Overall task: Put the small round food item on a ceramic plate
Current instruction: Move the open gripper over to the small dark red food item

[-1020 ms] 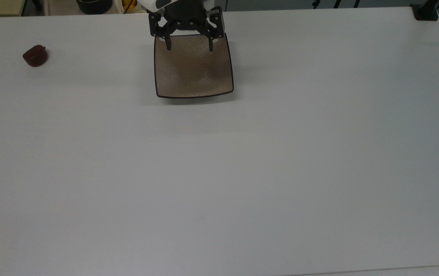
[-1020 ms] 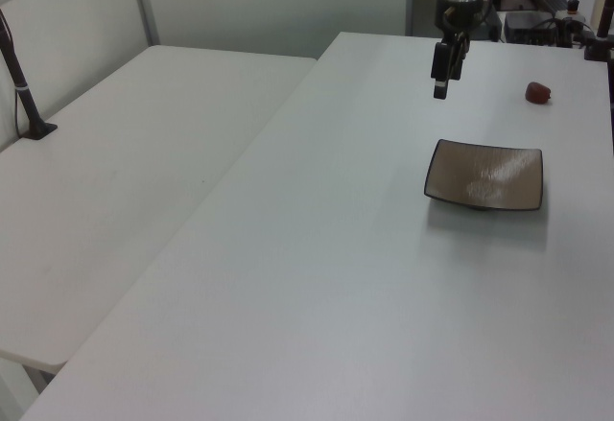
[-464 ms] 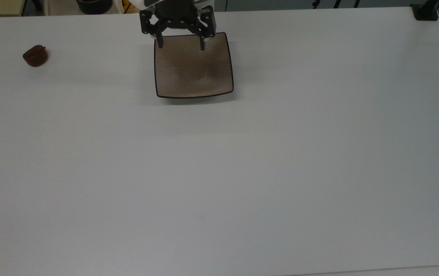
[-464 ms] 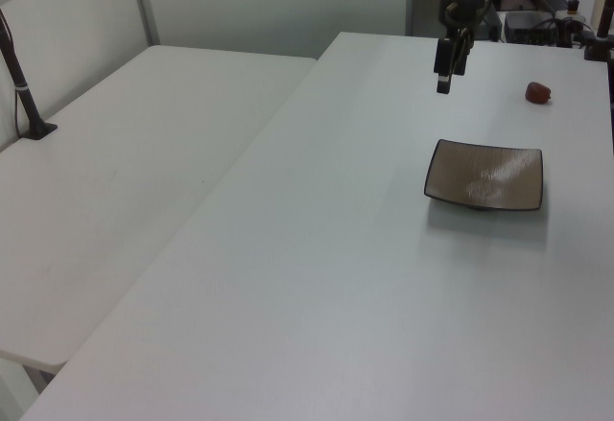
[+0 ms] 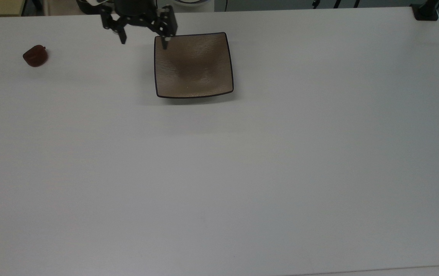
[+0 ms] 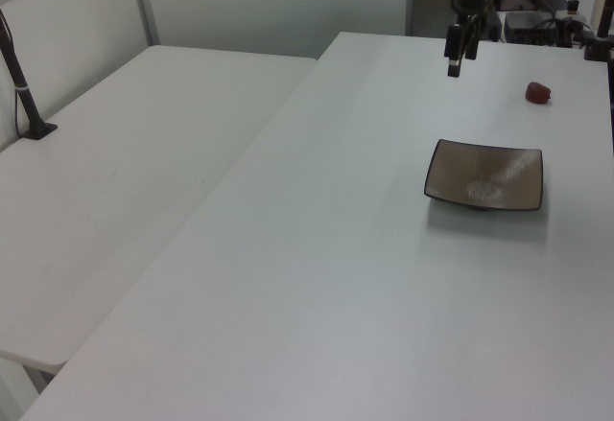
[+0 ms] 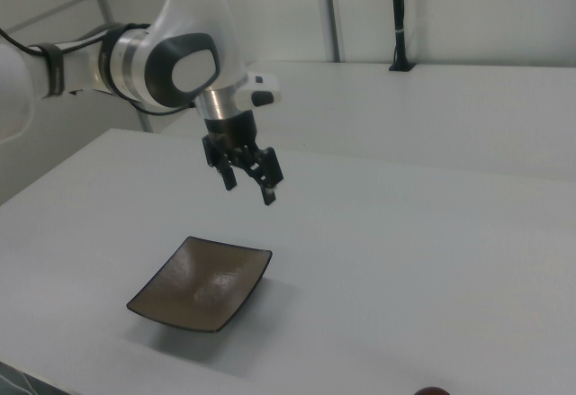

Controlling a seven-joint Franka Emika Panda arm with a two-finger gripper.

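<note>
Hovering gripper (image 5: 143,40) with jaws wide, empty; small round food item (image 5: 35,56) judged light, firm, roll-prone, best pinched across its middle, ceramic plate (image 5: 193,65) bare.

Tan-brown, dark-rimmed ceramic plate (image 5: 194,69); reddish-brown small round food item (image 5: 35,56)

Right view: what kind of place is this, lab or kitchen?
Most likely a robot lab, not a kitchen. A Panda arm with its open gripper hangs over a bare white table that holds just a plate and a food item; another plain table stands beside it.
</note>
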